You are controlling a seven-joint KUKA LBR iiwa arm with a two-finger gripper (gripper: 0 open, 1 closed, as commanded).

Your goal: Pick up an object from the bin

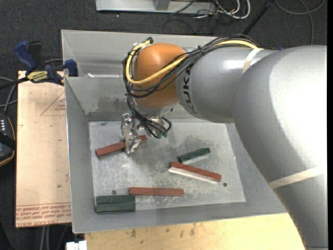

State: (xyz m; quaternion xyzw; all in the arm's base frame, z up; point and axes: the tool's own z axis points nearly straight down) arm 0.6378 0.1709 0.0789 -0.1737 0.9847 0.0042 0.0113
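The gripper (131,142) is resting at the red bar's (110,150) right end, mid-left in the bin (78,120); its spread cannot be told. A square pinch across the bar's width is looking wisest.

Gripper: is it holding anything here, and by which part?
Cannot be told. The gripper is down over the reddish-brown bar in the left half of the bin, near its inner end, but whether it grips the bar is unclear.
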